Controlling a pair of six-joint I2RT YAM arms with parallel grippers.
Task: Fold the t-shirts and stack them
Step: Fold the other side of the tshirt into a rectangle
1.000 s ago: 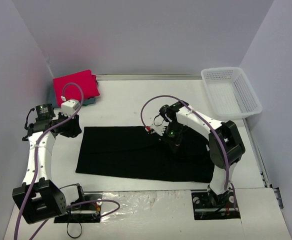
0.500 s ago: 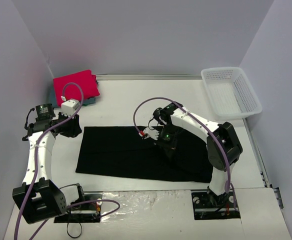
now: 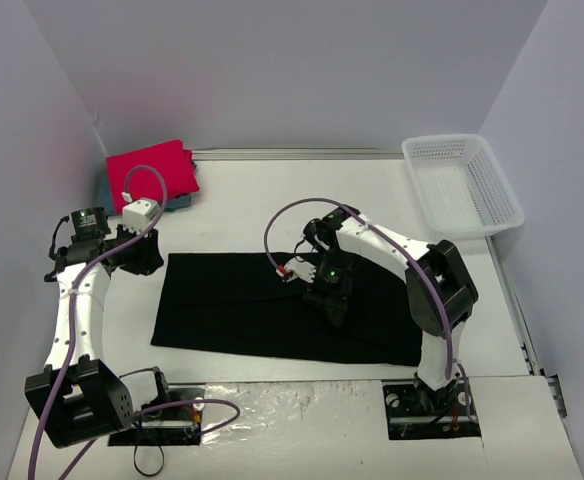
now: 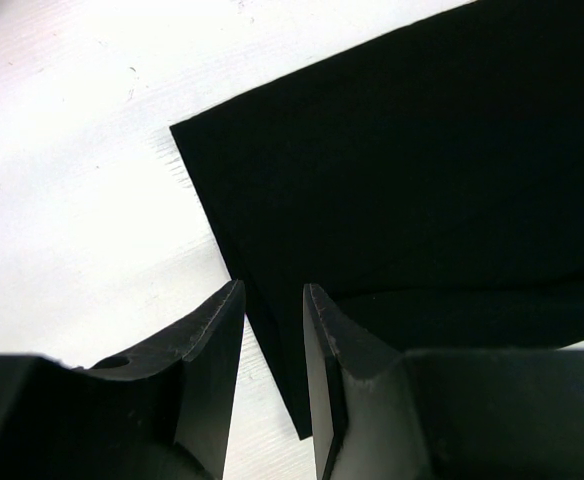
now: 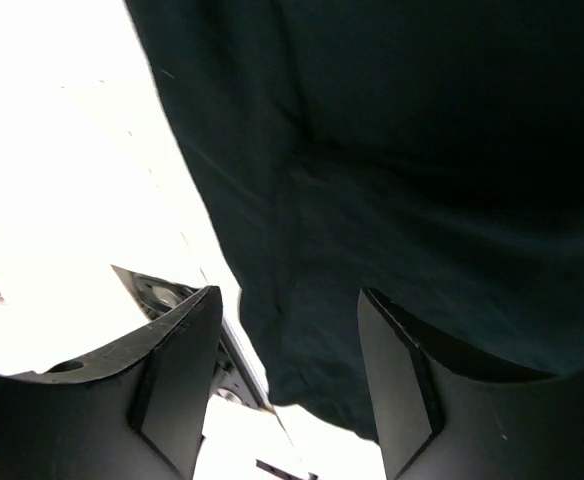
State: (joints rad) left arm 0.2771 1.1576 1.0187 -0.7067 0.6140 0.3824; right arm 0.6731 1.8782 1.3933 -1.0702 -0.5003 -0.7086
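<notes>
**Black t-shirt (image 3: 242,310) spread flat, far edge in play**

Cloth lay on the table (image 3: 242,200) with its long axis running left to right across both arms. Left gripper (image 4: 272,290) hovered at the far-left corner, fingers narrowly apart with nothing between them, and the corner edge lay just ahead and below. Right gripper (image 5: 287,295) sat over the middle of the cloth. Its fingers were wide apart with cloth directly beneath the tips, not pinched as far as could be told. Red-pink t-shirt (image 3: 152,172), folded, lay well beyond the left gripper atop a sliver of teal-blue t-shirt (image 3: 180,203). Judgement: the coming fold turns on the far edge. Each arm was nearest its own half, and neither gripper was near the far-right corner.
</notes>
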